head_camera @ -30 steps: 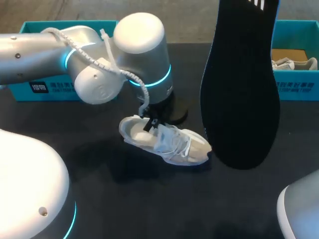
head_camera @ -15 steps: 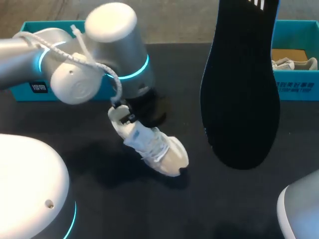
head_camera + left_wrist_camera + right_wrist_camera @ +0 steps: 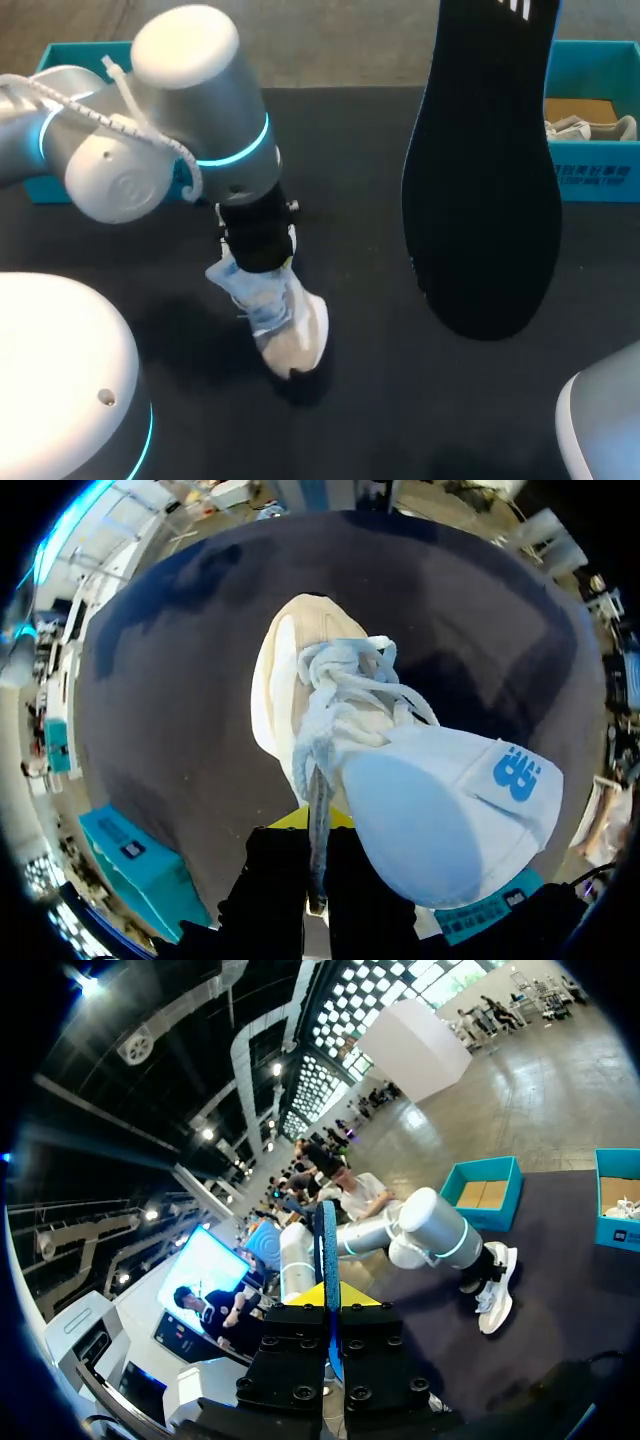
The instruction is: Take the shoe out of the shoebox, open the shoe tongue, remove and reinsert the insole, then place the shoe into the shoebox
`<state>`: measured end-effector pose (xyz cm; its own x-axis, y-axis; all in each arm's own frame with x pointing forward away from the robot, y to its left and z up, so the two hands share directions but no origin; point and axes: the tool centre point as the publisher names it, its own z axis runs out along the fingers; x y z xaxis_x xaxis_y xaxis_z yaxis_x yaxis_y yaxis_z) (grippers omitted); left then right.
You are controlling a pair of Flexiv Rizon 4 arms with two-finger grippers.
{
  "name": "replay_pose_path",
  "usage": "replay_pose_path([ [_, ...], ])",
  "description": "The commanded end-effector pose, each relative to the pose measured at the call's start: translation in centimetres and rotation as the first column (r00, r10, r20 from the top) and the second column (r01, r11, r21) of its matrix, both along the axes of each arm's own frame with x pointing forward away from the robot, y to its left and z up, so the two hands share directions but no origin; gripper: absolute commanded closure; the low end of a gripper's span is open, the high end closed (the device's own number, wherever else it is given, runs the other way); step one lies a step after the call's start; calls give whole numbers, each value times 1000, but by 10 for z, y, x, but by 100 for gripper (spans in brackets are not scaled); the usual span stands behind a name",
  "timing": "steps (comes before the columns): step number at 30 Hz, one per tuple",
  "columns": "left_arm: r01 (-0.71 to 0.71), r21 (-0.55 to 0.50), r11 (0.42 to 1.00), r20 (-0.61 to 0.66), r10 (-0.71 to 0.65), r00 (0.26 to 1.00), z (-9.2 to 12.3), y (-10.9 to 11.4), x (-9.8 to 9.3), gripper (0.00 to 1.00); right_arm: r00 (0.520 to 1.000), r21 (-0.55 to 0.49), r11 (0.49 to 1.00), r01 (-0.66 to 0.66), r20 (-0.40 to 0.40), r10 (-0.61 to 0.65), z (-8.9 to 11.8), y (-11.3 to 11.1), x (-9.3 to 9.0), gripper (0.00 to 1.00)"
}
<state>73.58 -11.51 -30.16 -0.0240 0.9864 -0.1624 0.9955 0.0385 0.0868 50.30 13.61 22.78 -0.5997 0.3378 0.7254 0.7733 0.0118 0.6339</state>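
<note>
left gripper [image 3: 303,825]: clamped on shoe [image 3: 277,325] heel end, probably at the collar
shoe: tilted toe-down, toe pointing 5 o'clock
right gripper [image 3: 330,1300]: pinching insole [image 3: 485,170], upright, 2 o'clock of shoe

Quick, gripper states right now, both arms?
Left gripper: closed on the shoe.
Right gripper: closed on the black insole, held above the table.
</note>
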Motion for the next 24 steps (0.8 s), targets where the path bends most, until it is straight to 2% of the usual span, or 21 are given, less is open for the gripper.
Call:
replay_pose_path([
  [1,69,23,997,31,-70,997,0,-2,-15,100,1000,-3,1000,0,-2,0,2,1,1,100],
  [24,191,124,974,36,-196,980,-10,-41,-83,100,1000,-3,1000,0,-2,0,2,1,1,100],
])
